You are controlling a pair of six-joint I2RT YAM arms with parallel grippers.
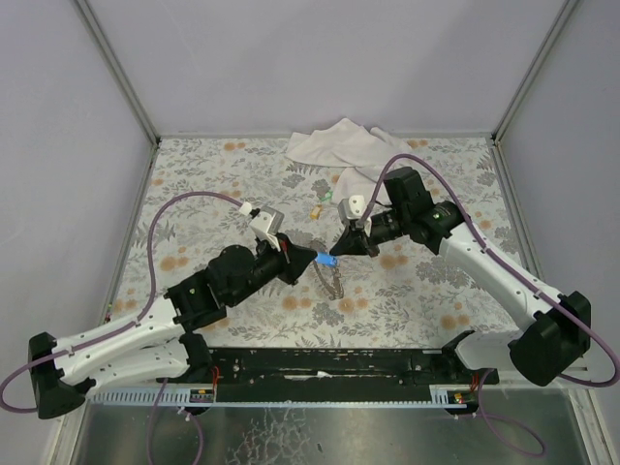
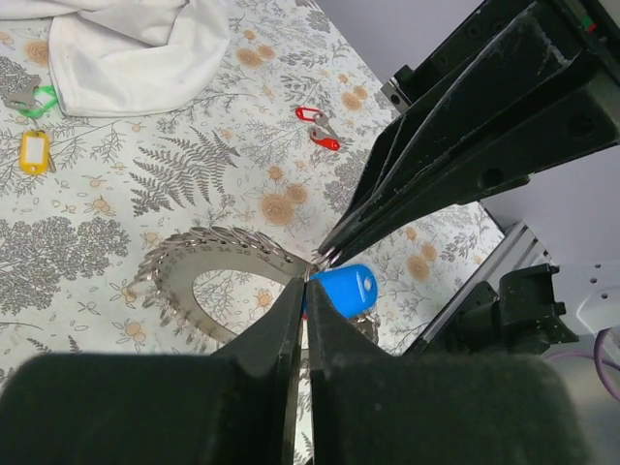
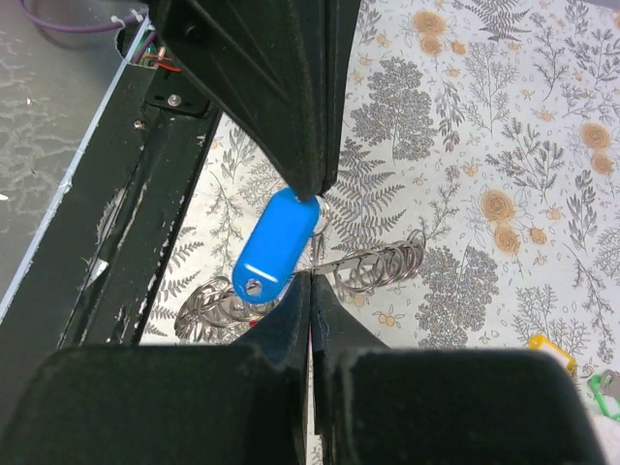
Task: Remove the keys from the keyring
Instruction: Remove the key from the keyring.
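Both claws meet mid-table, tips almost touching, well in from every edge. The left claw (image 2: 305,283) is pressed together, nipping one end of the blue key (image 2: 344,288). The right claw (image 3: 310,276) is also pressed together, pinching the chain (image 3: 378,266) right beside that key. The blue key is lifted between the two tips. The chain hangs from there and curls in a loop in the air just below and toward the near side.

Loose keys lie on the table. The red key (image 2: 318,126) is apart from the claws on the far side. The yellow key (image 2: 34,152) and green key (image 2: 39,100) are further off, with the green one touching the hem of the white cloth (image 1: 344,150).

The cloth is bunched against the far edge, near centre. Metal frame posts (image 1: 131,87) run along the left, right and far edges. The black rail (image 1: 329,363) with the arm bases closes the near edge, and the chain loop hangs near it without touching.

Bare patterned surface shows at the far-left corner and along the right side under the right arm. The two arms angle in from the near corners, so the space between them is tight and narrows to the pinch point.
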